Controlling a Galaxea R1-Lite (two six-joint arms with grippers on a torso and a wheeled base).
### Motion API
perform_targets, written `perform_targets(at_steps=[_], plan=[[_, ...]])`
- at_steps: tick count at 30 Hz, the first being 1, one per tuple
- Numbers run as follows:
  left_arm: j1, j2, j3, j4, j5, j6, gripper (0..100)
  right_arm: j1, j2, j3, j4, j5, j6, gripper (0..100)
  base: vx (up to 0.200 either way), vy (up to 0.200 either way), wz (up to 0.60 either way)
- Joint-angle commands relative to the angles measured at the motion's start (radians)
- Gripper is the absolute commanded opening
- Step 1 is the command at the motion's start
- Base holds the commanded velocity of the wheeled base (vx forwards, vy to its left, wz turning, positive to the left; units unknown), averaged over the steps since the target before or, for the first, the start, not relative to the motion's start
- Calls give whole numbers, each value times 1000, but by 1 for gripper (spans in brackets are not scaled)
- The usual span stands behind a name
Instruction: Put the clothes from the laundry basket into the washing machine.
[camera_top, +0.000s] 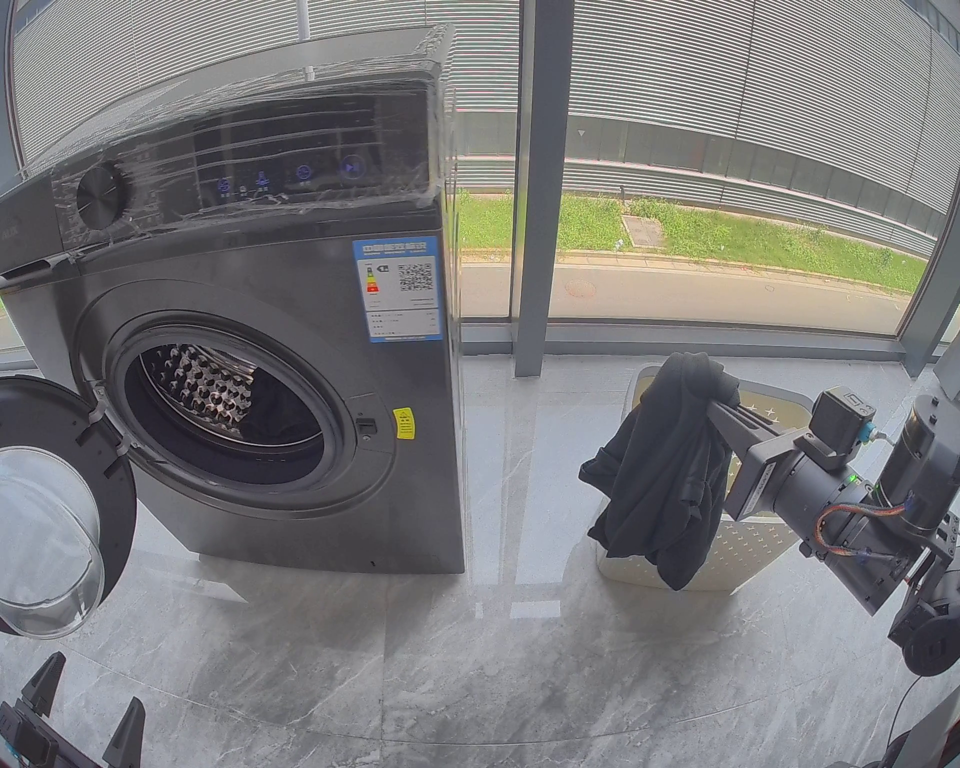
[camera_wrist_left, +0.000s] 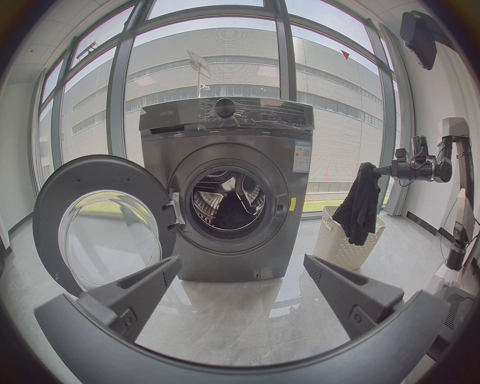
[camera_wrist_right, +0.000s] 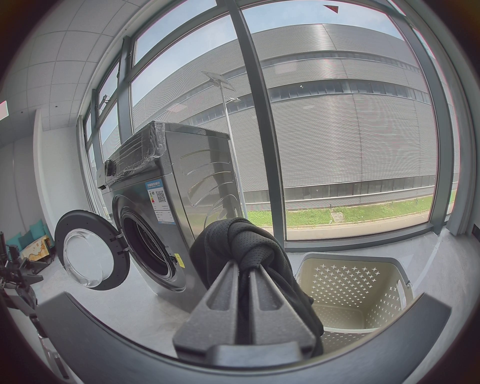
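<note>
1. At your far left, the left claw (camera_top: 92, 685) sits low over the floor (camera_top: 500, 650), its two fingers spread wide with nothing between them. The left wrist view shows it (camera_wrist_left: 240, 261) facing the machine's front.
2. Next comes the round door (camera_top: 50, 520), swung fully open to the left of the washing machine (camera_top: 300, 450).
3. The drum (camera_top: 215, 400) is open to you. Something dark lies inside it, but you cannot tell what it is.
4. Right of the machine, across a strip of bare floor, the black garment (camera_top: 665, 480) hangs in the air, draping over the left part of the laundry basket (camera_top: 740, 550).
5. The white basket stands on the floor just before the window (camera_top: 700, 150).
6. At your right, the right claw (camera_top: 722, 412) is pinched narrow on the garment's top fold, above the basket. The right wrist view shows its fingers (camera_wrist_right: 220, 295) clamped on the cloth (camera_wrist_right: 250, 245).
</note>
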Motion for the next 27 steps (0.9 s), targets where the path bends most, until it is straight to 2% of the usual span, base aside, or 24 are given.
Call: perform_targets(at_steps=[1,4,19,25,27], plan=[[0,-17,16,0,0,-1,100,3,9,0,-1,0,2,0,0,0,0],[0,-17,16,0,0,-1,100,3,9,0,-1,0,2,0,0,0,0],[0,-17,16,0,0,-1,100,3,9,6,-1,0,3,0,-200,0,0],[0,-17,16,0,0,-1,100,3,18,8,-2,2,3,0,0,0,0],[0,-17,16,0,0,-2,100,3,18,8,-2,2,3,0,0,200,0]])
